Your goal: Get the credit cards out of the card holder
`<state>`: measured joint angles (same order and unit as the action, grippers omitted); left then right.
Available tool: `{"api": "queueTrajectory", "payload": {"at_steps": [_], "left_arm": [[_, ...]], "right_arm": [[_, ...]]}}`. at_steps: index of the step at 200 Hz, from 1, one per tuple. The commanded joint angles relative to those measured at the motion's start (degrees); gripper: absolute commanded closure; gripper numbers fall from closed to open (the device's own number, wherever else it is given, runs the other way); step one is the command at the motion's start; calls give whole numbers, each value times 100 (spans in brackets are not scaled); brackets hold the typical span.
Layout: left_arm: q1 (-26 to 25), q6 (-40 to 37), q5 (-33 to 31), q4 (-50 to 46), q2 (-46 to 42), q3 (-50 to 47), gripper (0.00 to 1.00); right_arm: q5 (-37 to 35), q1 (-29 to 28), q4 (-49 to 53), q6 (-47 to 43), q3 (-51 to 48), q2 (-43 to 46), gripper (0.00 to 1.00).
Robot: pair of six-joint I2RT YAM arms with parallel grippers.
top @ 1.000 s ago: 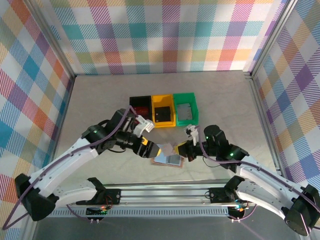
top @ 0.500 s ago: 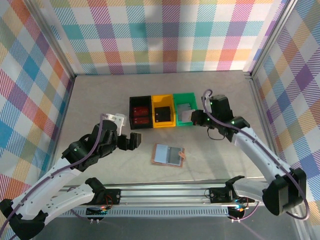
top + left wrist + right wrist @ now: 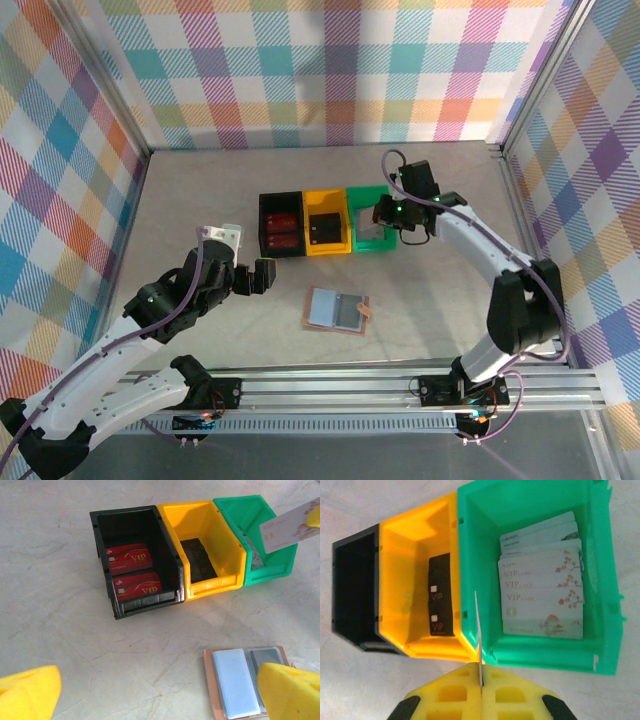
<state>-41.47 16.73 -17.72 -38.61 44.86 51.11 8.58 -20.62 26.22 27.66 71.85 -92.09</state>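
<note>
Right tool pinches a pale card, green bin just beneath; left tool gapes wide, wallet by its right finger.

Black bin, yellow bin, green bin — touching in a row, pale tabletop

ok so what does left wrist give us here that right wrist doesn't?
Left wrist, not right wrist: two red cards in the black bin, the open card holder flat on the table, and the left gripper wide open and empty.
Right wrist, not left wrist: the right gripper shut on the held card, seen edge-on, and the faces of the stacked pale cards in the green bin.
Both: the three bins in a row, dark cards in the yellow bin, and the held card at the green bin.
</note>
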Motion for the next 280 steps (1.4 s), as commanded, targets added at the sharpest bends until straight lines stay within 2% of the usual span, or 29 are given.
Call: {"api": "queueTrajectory", "payload": {"at_steps": [1,92,239,280], "left_arm": [[43,32,-123,82,-74,-31,0],[44,11,-48,82,12,-25,0],[45,-21,84,74,114,-12,0],[44,-30,115,73,145,3,0]], "right_arm": [[48,43,114,-128,398,-410,100],[12,103,290,-155,1282,-1777,100],[100,104,272,-138,1260,-2123,100],[61,105,318,-182,1236,-2008,82]]}}
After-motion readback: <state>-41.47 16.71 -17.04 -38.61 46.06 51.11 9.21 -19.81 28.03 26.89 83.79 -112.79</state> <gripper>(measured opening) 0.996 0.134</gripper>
